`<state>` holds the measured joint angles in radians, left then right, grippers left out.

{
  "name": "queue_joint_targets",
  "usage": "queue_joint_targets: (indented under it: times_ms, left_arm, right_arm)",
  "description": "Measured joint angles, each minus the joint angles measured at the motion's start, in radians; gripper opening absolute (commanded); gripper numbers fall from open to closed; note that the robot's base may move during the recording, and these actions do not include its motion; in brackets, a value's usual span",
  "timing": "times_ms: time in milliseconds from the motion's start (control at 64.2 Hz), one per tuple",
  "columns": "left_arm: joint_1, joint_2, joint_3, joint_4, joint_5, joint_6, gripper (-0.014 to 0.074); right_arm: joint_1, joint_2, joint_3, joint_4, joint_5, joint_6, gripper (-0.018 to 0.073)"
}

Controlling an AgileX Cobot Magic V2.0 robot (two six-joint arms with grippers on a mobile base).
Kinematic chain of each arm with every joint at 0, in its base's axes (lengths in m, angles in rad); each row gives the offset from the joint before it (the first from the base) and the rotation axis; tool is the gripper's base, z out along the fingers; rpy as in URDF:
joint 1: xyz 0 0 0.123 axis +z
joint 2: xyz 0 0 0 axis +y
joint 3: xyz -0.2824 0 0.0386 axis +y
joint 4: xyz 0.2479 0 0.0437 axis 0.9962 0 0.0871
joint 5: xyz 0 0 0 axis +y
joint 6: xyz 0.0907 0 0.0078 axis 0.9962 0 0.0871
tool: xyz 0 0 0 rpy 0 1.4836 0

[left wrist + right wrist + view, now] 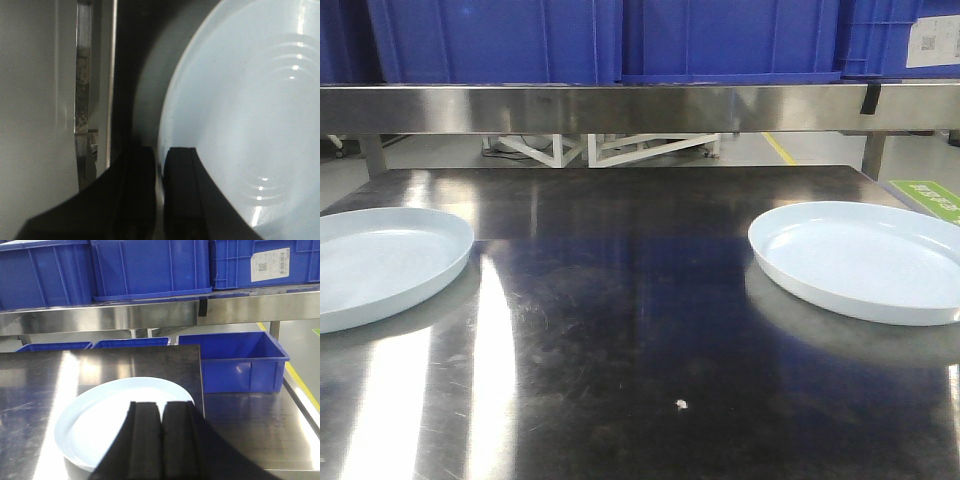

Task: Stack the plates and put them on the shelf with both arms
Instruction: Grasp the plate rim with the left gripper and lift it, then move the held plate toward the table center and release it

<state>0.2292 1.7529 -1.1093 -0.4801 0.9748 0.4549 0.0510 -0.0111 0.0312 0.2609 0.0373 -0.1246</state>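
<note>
Left gripper [161, 156] pinches cropped left plate [250, 125]; right gripper [161, 407] closed, partly masking right plate [95, 417].

Pale bluish-white plates [865, 258], blue crates [720, 35].

I held the left gripper [160, 156] low over the table [640, 330], fingers pinched on a plate [240, 125] rim, while the right gripper [161, 409] hung closed higher above that table.

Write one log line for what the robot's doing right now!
stacking: not started | left gripper: shut on left plate rim | right gripper: shut, empty, by right plate
</note>
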Motion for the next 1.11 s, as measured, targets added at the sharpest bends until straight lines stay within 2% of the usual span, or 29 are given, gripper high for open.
queue_joint_targets:
  times_ms: [281, 358, 545, 810, 966, 1107]
  left_arm:
    - [-0.004, 0.001, -0.011, 0.007, 0.0, 0.0, 0.0129]
    - [-0.004, 0.001, -0.011, 0.007, 0.0, 0.0, 0.0083]
    - [-0.004, 0.001, -0.011, 0.008, 0.002, 0.0, 0.0087]
    - [-0.007, -0.034, -0.077, -0.006, 0.073, -0.013, 0.0087]
    - [-0.074, -0.058, -0.129, -0.006, 0.111, -0.062, 0.0087]
    - [-0.211, -0.061, -0.155, -0.028, 0.104, -0.093, 0.0087]
  right_arm:
    - [0.0, 0.0, 0.0, 0.0, 0.0, 0.0, 0.003]
    - [0.0, 0.0, 0.0, 0.0, 0.0, 0.0, 0.003]
    - [0.0, 0.0, 0.0, 0.0, 0.0, 0.0, 0.003]
    - [0.0, 0.0, 0.0, 0.0, 0.0, 0.0, 0.003]
    - [0.0, 0.0, 0.0, 0.0, 0.0, 0.0, 0.003]
    - [0.0, 0.0, 0.0, 0.0, 0.0, 0.0, 0.003]
